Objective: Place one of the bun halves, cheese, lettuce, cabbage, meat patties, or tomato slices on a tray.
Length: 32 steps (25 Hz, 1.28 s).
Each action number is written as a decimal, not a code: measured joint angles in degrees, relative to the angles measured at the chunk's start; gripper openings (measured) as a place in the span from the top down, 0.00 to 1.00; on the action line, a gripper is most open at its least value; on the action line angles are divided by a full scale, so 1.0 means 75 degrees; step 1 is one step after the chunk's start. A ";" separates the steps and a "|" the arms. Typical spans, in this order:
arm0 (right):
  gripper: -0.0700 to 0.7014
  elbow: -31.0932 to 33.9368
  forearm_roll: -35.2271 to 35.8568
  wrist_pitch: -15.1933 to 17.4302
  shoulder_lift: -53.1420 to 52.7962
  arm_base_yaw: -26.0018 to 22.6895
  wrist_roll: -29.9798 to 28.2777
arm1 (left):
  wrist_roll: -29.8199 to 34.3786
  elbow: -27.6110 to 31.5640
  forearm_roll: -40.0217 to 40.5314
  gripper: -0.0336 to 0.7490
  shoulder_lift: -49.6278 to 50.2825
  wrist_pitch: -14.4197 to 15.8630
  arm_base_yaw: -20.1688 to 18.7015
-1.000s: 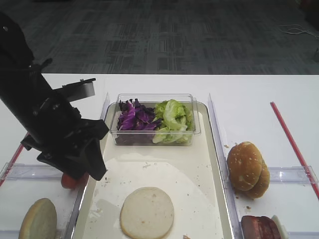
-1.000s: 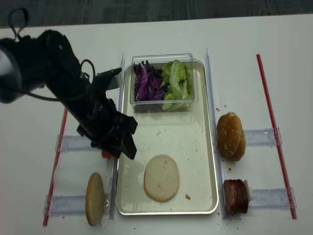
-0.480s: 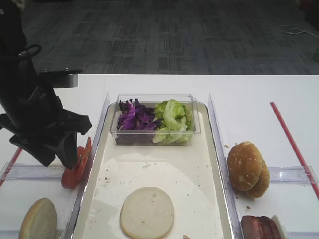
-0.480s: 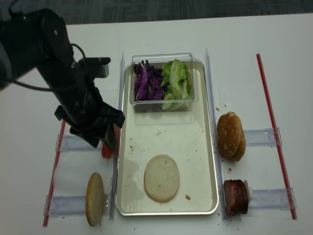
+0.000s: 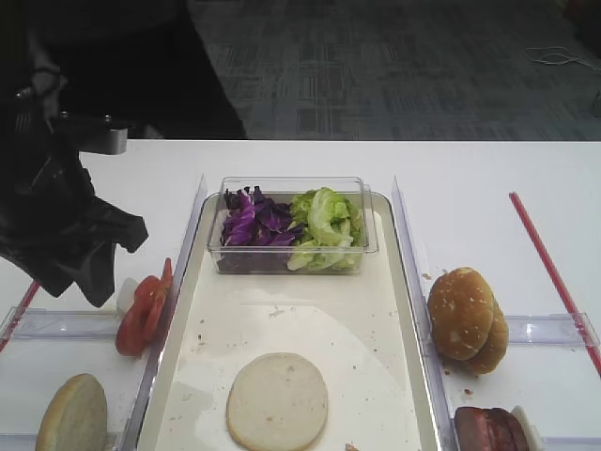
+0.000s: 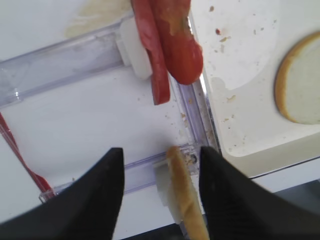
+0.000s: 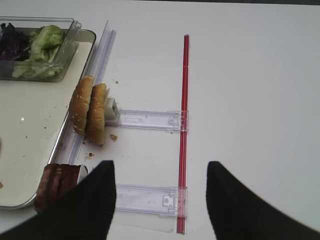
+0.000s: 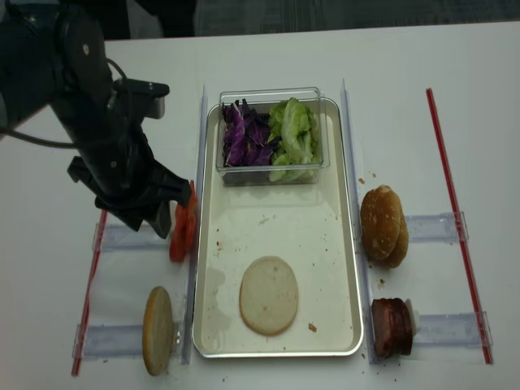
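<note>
The left gripper (image 6: 157, 192) has moved away from the tray (image 8: 345, 268) edge to its outer side; its jaws stand apart, holding nothing. The tomato slices (image 8: 182, 231), previously hidden, now stand exposed on edge just ahead of it, beside the tray. One bun half (image 8: 269, 295) lies unchanged on the tray floor; the right gripper (image 7: 160, 200) is spread, released.

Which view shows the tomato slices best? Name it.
The left wrist view: the tomato slices appear large near the top, standing on edge beside the tray. The exterior high and realsense views show them small; the right wrist view misses them.
</note>
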 joint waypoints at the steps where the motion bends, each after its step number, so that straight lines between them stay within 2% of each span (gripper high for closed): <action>1: 0.37 0.0000 0.0000 0.0000 0.0000 0.0000 0.0000 | 0.0000 0.0000 0.0103 0.51 -0.0011 0.0000 0.0000; 9: 0.37 0.0000 0.0000 0.0000 0.0000 0.0000 0.0000 | 0.0000 0.0000 0.0514 0.52 -0.0011 0.0015 0.0079; 17: 0.37 0.0000 0.0000 0.0000 0.0000 0.0000 0.0028 | 0.0000 0.0000 0.0663 0.52 -0.0011 0.0026 0.0866; 28: 0.37 0.0000 0.0000 0.0000 0.0000 0.0000 0.0028 | 0.0000 0.0000 0.1072 0.52 -0.0214 0.0026 0.1667; 32: 0.37 0.0000 0.0000 0.0000 0.0000 0.0000 0.0028 | 0.0000 0.0016 0.1104 0.52 -0.0525 0.0031 0.1778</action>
